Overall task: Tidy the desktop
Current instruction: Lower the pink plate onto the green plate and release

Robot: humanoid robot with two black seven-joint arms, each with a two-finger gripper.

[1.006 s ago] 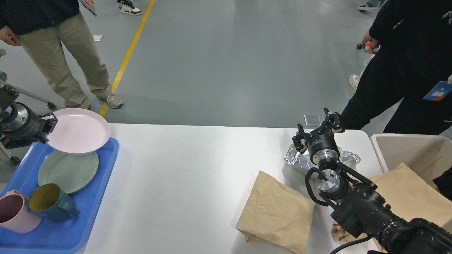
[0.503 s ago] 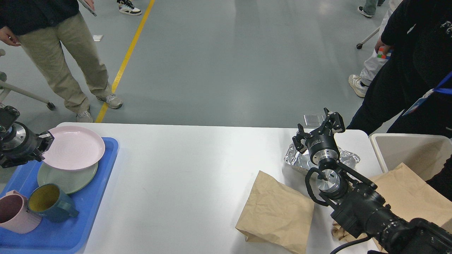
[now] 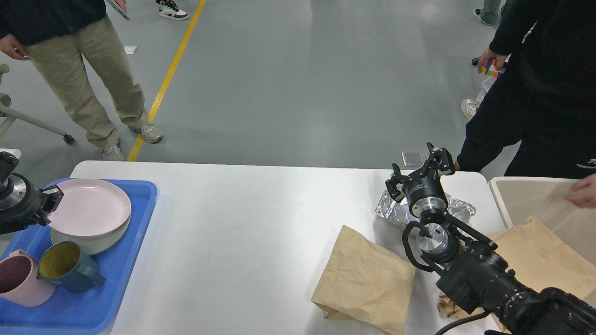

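Note:
The white desktop (image 3: pixel 260 223) fills the lower half of the view. At its left end a blue tray (image 3: pixel 111 298) holds a green plate, with a pink plate (image 3: pixel 91 207) just above it. My left gripper (image 3: pixel 50 201) is shut on the pink plate's left rim. My right gripper (image 3: pixel 419 166) is open and empty, fingers spread, raised over a crumpled foil tray (image 3: pixel 396 211) at the far right. A brown paper bag (image 3: pixel 368 279) lies flat in front of the foil tray.
A pink mug (image 3: pixel 18 284) and a blue mug (image 3: pixel 67 267) stand on the blue tray's near part. A beige bin (image 3: pixel 526 195) with a second paper bag (image 3: pixel 545 260) stands at the right; a person's hand (image 3: pixel 582 193) touches it. People stand behind the table.
My left gripper lowered the pink plate from above the tray down to just above the green plate. The right arm has not moved. A person's hand came to the bin.

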